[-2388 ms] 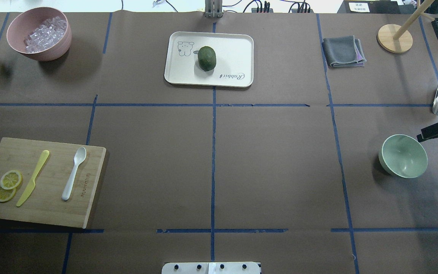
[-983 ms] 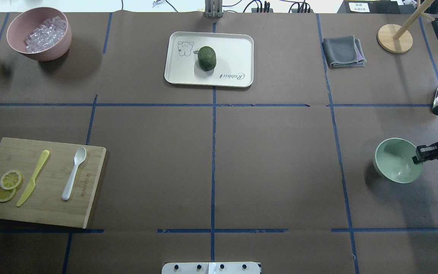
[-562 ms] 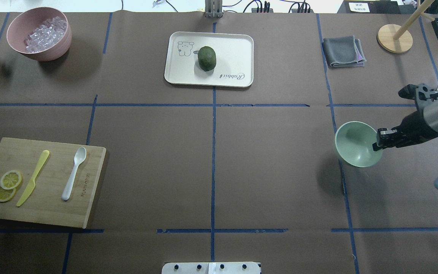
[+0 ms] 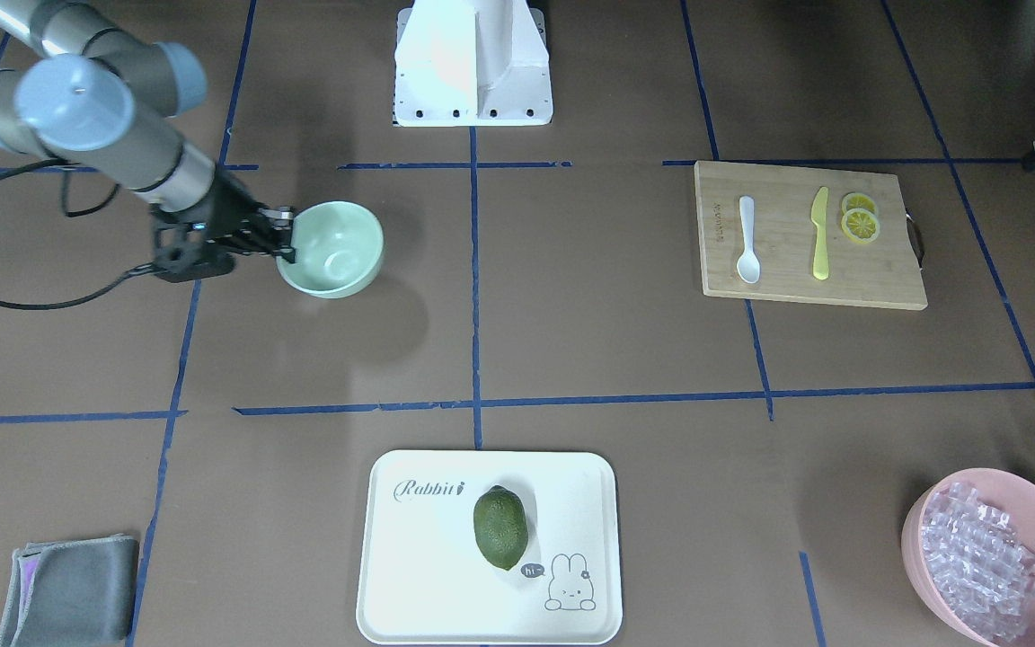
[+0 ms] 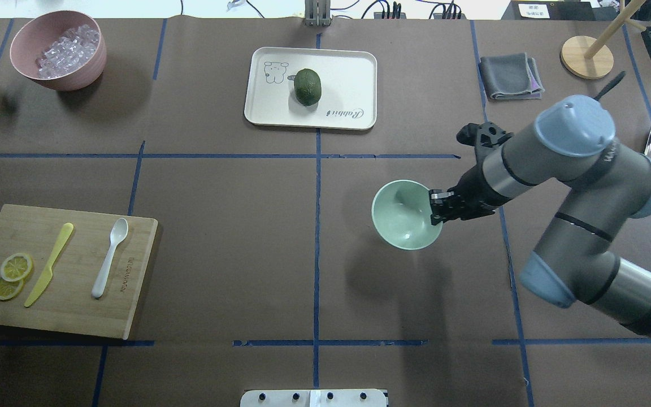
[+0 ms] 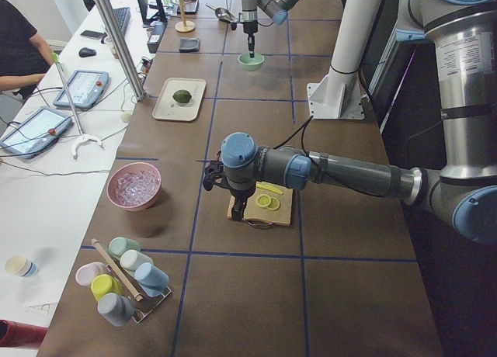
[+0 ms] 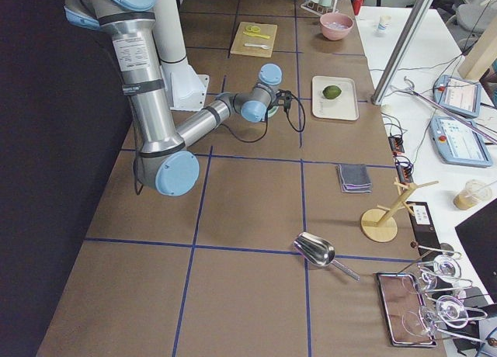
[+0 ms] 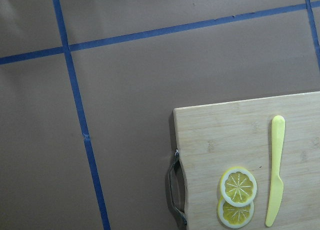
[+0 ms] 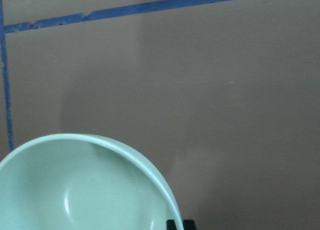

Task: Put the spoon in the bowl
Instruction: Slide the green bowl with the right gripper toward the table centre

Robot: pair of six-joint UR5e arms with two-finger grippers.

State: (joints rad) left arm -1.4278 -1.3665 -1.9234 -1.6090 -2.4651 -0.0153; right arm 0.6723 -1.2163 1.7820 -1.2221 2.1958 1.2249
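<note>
brown table (image 5: 218, 186) | right hand (image 5: 437, 208) grips bowl (image 5: 402, 217) rim | spoon (image 5: 109, 257) well apart

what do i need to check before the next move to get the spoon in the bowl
1. Right end effector gripping the bowl by its rim: ok.
2. Bowl empty inside: ok.
3. Bowl resting on the table: not ok, its offset shadow suggests it hangs in the air.
4. Spoon lying free on the cutting board, apart from the yellow knife: ok.
5. Left end effector open and ready: cannot tell, seen only from the side.
</note>
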